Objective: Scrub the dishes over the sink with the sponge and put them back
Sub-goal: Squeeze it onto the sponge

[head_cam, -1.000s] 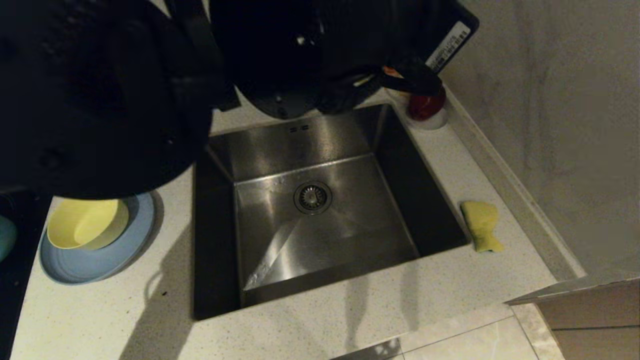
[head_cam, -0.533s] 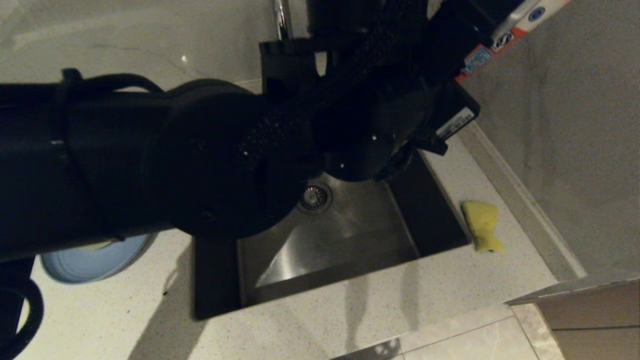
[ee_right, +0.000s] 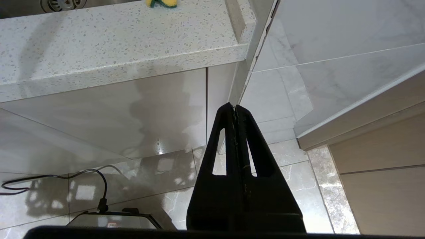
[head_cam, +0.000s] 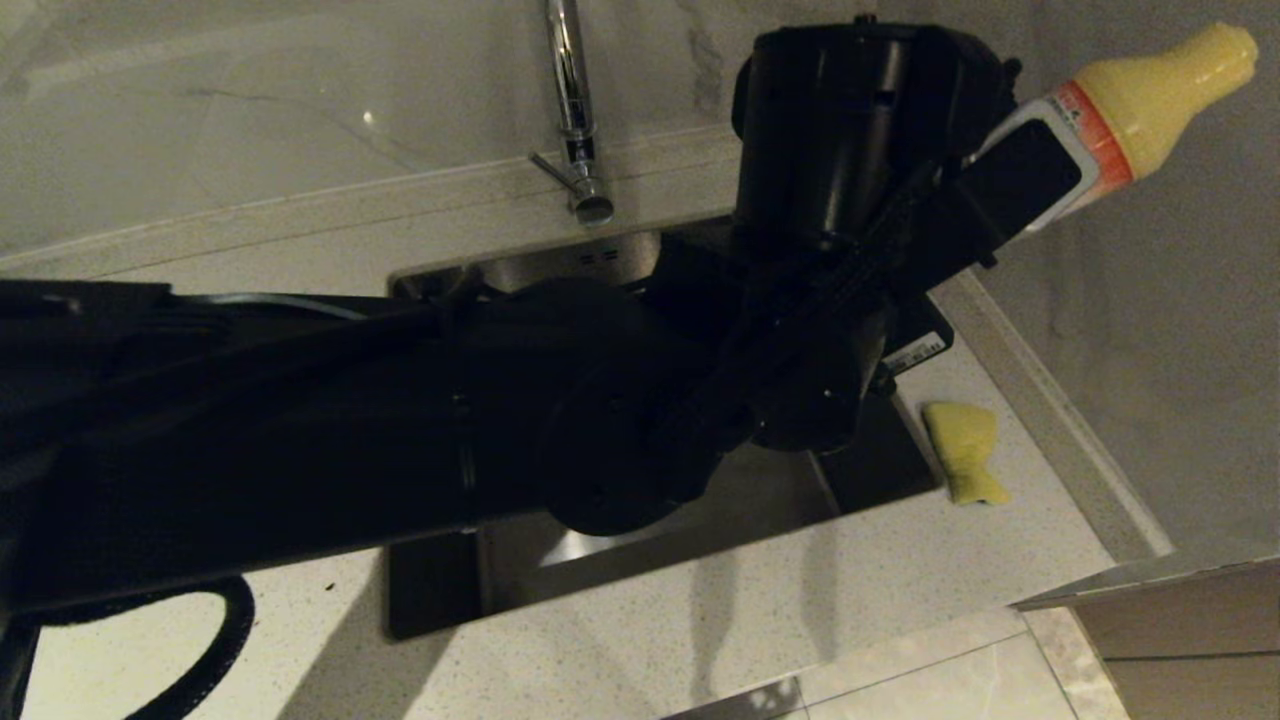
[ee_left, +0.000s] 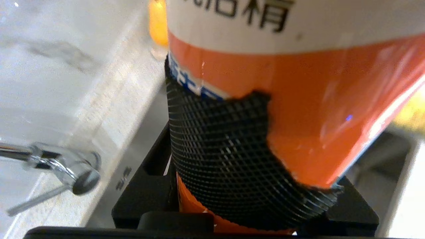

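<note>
- The left gripper (head_cam: 1040, 180) has its fingers clamped around the lower body of a detergent bottle (head_cam: 1150, 75), a pale-yellow bottle with an orange and white label; in the left wrist view a textured black pad (ee_left: 219, 159) presses flat against that label.
- The bottle is tilted in the air, neck pointing up and away toward the wall, over the back right corner of the sink (head_cam: 640, 540).
- The left arm reaches across the basin from the robot's left, hiding most of the basin floor and much of the counter to its left; no dishes can be seen.
- The tap (head_cam: 570, 110) stands behind the sink, apart from the bottle.
- The sponge (head_cam: 962, 450) lies untouched on the counter just beside the sink's right rim.
- The right gripper (ee_right: 235, 111) hangs parked above counter level, fingers pressed together on nothing.
- Judging by this, the step in hand is bringing soap, a preparation before any scrubbing.
- The next move probably calls for tipping the bottle neck-down over the sponge or the basin, then setting it aside so that a gripper is free for the sponge.
</note>
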